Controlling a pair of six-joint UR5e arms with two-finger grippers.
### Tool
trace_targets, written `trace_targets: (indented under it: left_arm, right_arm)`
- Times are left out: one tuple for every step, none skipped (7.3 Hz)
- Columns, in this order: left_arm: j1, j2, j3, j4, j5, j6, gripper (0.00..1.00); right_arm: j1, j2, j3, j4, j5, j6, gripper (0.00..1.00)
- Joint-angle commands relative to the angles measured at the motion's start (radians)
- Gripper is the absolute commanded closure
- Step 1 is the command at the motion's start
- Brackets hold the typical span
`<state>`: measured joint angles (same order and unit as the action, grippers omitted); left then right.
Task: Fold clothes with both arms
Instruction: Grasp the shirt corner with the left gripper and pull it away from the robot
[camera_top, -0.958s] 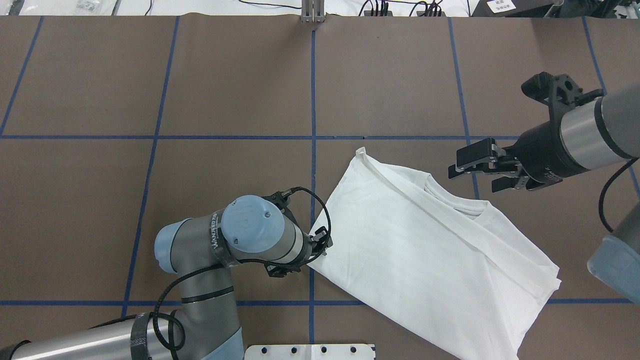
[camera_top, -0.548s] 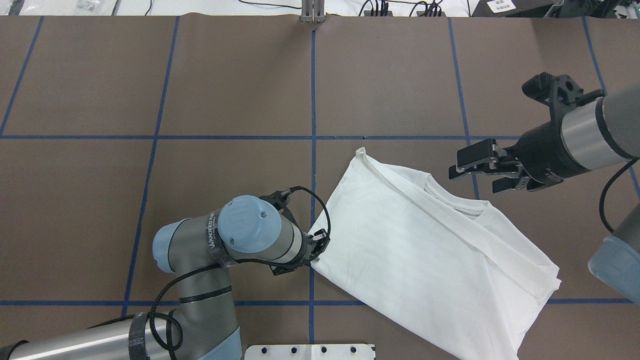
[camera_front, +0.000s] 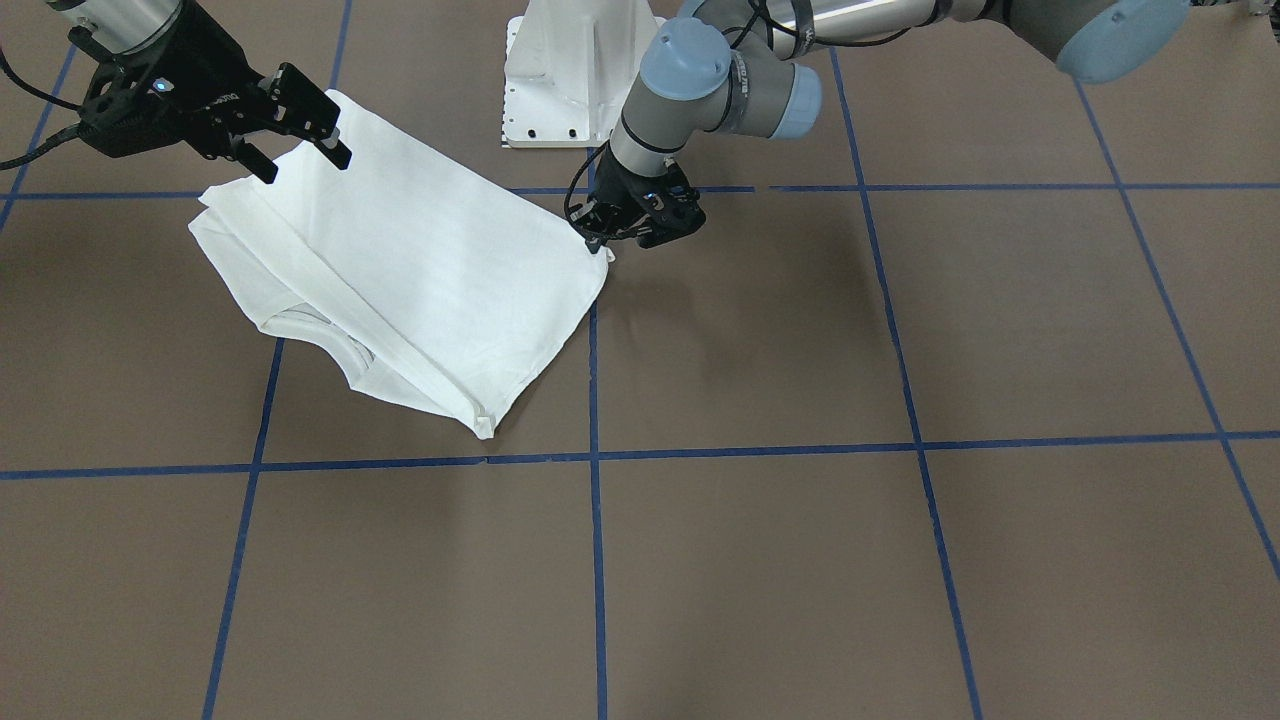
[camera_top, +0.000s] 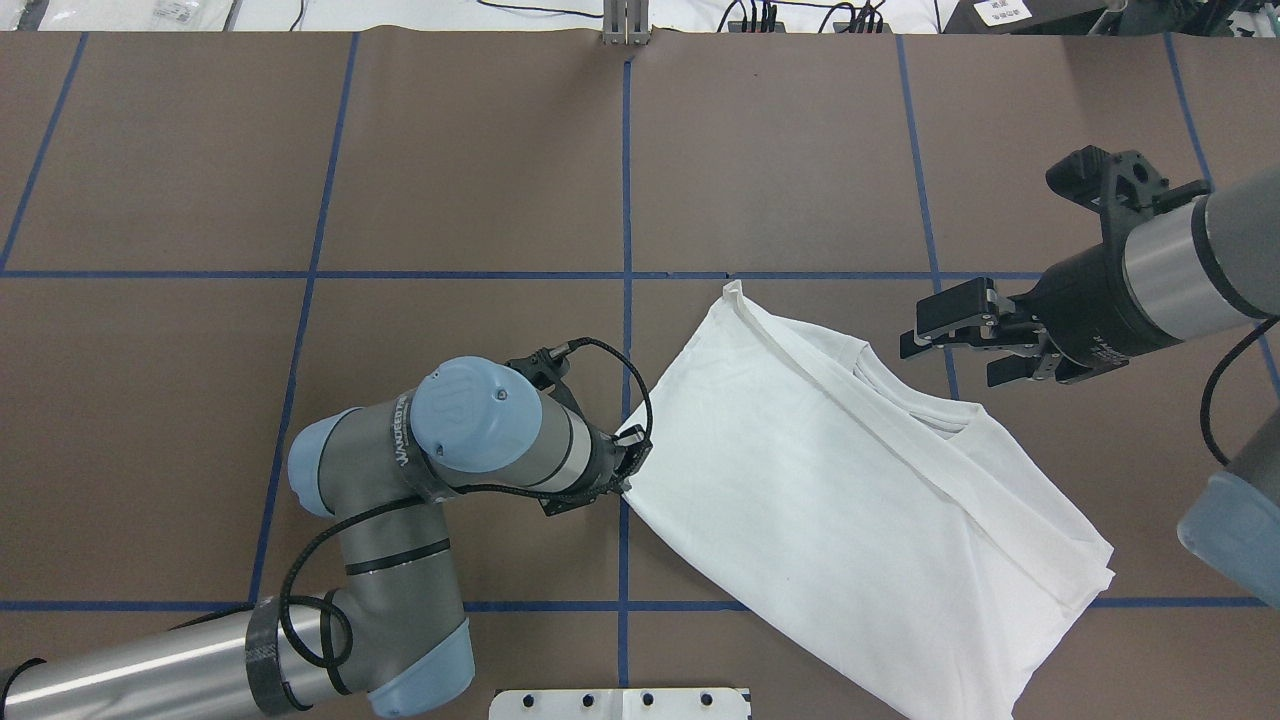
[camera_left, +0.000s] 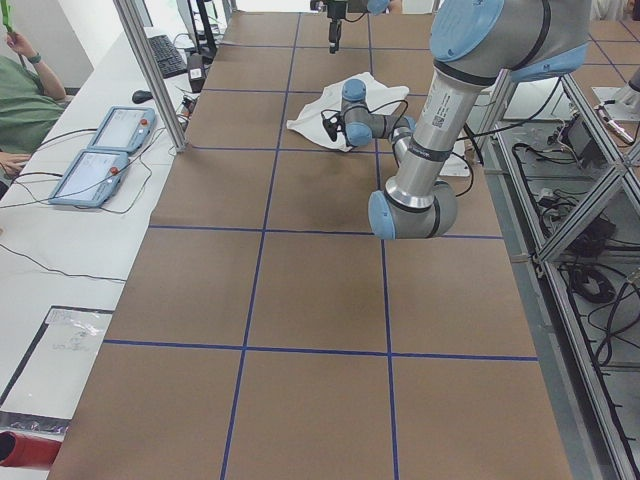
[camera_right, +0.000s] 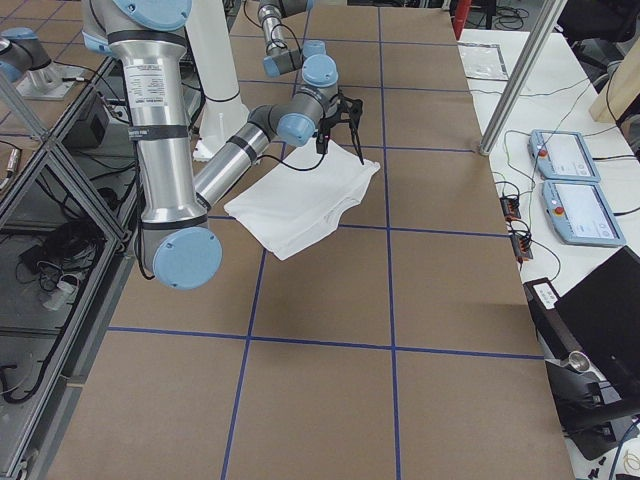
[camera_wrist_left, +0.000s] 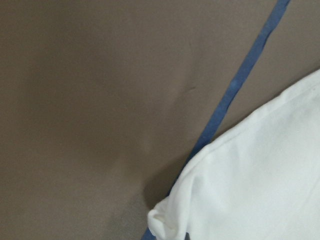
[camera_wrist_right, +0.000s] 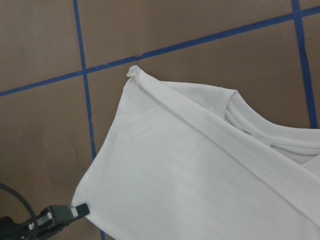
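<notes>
the white t-shirt (camera_top: 850, 520) lies partly folded on the brown table (camera_top: 450, 180), on the robot's right of the centre tape line (camera_top: 626, 200). its long axis runs on a diagonal, from a short end toward the middle of the table down to the near right. the collar (camera_top: 915, 405) peeks out along the far long edge.

the left gripper (camera_top: 622, 475) is closed on the cloth, pinching the near corner of that short end right at the tape line. in its wrist view the corner looks bunched at the fingers.

the right gripper (camera_top: 955, 348) holds nothing. its fingers stand well apart and it hovers beside the collar edge, over the cloth, pointing toward the centre.

what matters to us is the other corner of the short end, the free far corner (camera_top: 735, 292). it lies across the cloth from the right gripper, farther toward the centre and a little farther from the robot. the right gripper is the only free one to reach it, so we judge that it has to move toward the centre to reach it. with both corners of that end held, the fold could run along the long axis.
</notes>
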<state>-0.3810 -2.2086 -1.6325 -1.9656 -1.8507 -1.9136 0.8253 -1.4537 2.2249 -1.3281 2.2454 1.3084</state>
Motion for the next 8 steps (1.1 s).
trace_targets:
  left_arm:
    - [-0.115,0.02,0.006,0.008,-0.001,0.11,1.0]
    - [-0.187,0.02,0.016,0.01,-0.004,0.205,1.0]
    - [-0.253,0.018,0.058,-0.001,-0.008,0.273,1.0]
    - [-0.301,0.001,0.121,-0.009,-0.009,0.345,1.0]
    - [-0.347,-0.046,0.188,-0.009,-0.009,0.402,1.0]
    - [-0.367,-0.107,0.289,-0.042,-0.004,0.422,1.0]
    - [-0.383,-0.153,0.409,-0.182,-0.001,0.424,1.0]
    - [-0.383,-0.199,0.524,-0.31,0.052,0.427,1.0]
  right_arm:
    - [0.0,0.004,-0.001,0.001,-0.009,0.0,0.0]
    - [0.0,0.006,-0.007,0.003,-0.016,-0.001,0.0]
    - [-0.003,0.009,-0.01,0.003,-0.051,-0.003,0.0]
    - [0.0,0.042,-0.039,0.003,-0.055,-0.003,0.0]
    - [0.0,0.067,-0.062,0.003,-0.055,-0.003,0.0]
    - [-0.002,0.072,-0.066,0.003,-0.055,-0.003,0.0]
    - [-0.002,0.072,-0.068,0.003,-0.055,-0.003,0.0]
    - [-0.002,0.072,-0.073,0.003,-0.056,-0.003,0.0]
